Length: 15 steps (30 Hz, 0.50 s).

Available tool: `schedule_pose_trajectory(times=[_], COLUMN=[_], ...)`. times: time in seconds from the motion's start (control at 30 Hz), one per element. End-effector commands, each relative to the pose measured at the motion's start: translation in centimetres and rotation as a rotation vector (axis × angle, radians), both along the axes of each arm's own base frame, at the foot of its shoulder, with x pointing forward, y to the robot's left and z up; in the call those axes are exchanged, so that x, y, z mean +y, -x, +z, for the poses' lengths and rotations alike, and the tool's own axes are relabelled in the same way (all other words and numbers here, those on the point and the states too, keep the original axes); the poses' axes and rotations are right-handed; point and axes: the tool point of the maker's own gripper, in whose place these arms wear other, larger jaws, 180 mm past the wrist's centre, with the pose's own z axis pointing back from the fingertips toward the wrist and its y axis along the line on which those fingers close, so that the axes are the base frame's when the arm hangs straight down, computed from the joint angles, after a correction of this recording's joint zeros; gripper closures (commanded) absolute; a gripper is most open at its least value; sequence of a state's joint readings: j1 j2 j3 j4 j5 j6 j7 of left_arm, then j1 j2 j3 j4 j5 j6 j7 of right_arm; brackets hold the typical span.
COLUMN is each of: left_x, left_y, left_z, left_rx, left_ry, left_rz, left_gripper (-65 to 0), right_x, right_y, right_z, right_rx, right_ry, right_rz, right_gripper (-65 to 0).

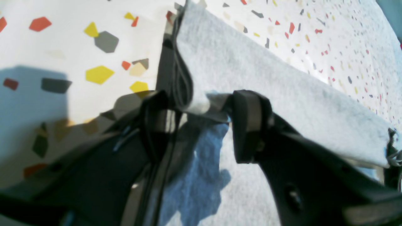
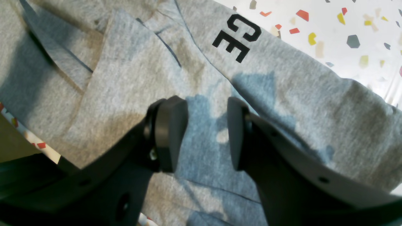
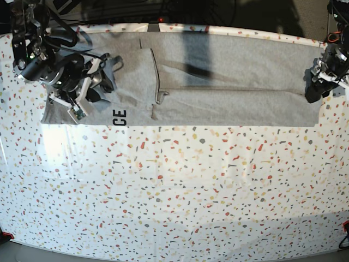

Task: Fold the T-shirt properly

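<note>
Left wrist view: the left gripper (image 1: 201,125) has its two dark fingers (image 1: 248,125) set apart, and a folded edge of the T-shirt (image 1: 267,94) sits between them at the tips. The fingers only straddle the cloth and do not press it yet. Beyond the fingertips the grey fold runs away as a long strip over the speckled bench (image 1: 78,47); more grey cloth lies under the fingers.

Right wrist view: the right gripper (image 2: 204,135) hangs over the T-shirt with its fingers (image 2: 169,131) parted, a gap of bare grey cloth showing between them and nothing gripped. Black letters "CE" (image 2: 237,37) sit beyond the fingertips, near the shirt's edge; overlapping folds lie to the left of the fingers.

Base view: the T-shirt (image 3: 218,82) lies folded into a long band along the far edge of the bench (image 3: 174,191). The right gripper (image 3: 82,103) is over its left end, with the letters just beside it; the left gripper (image 3: 313,90) is at the band's right end.
</note>
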<state>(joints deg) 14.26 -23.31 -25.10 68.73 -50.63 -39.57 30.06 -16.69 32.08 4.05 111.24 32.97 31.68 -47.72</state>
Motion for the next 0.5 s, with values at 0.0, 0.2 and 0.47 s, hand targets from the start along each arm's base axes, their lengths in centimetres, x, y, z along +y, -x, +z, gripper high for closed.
schedule_pose_trajectory(times=[0.0,0.2,0.47], left_x=[0.09,-0.47,0.39], left_y=[-0.19,-0.08,-0.53], left_z=[0.42,0.13,0.87], left_rx=[-0.009,-0.006,-0.041], left_ry=[-0.005,0.011,-0.003], left_rz=[-0.010,-0.008,0.013], left_gripper=[-25.8,-4.7,0.0], right_x=[-0.13,-0.13,-0.04], right_y=[-0.65,-0.65,-0.74], right_z=[0.96,0.96,1.07], right_rx=[-0.035,-0.035,-0.042], right_ry=[-0.004,-0.004,-0.010], right_rz=[0.001,0.002,0.002], right_gripper=[-25.7,-25.7,-25.6])
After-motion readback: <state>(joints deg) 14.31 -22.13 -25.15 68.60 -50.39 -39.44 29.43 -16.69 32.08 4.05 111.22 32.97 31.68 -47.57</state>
